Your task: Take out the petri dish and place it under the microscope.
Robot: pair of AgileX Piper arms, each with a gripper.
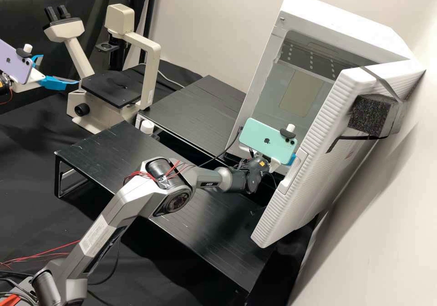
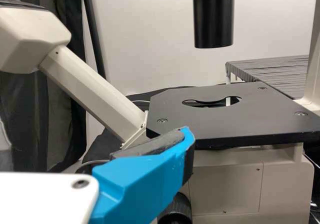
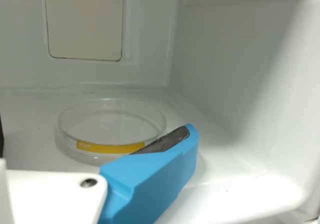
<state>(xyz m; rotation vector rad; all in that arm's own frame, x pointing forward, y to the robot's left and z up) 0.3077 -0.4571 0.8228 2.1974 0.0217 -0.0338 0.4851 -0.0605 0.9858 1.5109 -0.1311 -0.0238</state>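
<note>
"What's hard to make out?"

"In the high view the green phone (image 1: 264, 140) and the door (image 1: 314, 146) partly hide the right gripper (image 1: 292, 159). In its wrist view, one finger covers a bit of the dish (image 3: 107, 119)."

"How does the dish look?"

"Round, clear, shallow, a yellow strip along its side. It's on the white cabinet's (image 1: 334, 19) floor, at two o'clock in the high view; the door's open."

"And the pincers?"

"Both spread. The left gripper (image 1: 59, 70) is near the microscope (image 1: 151, 69), at ten o'clock."
</note>
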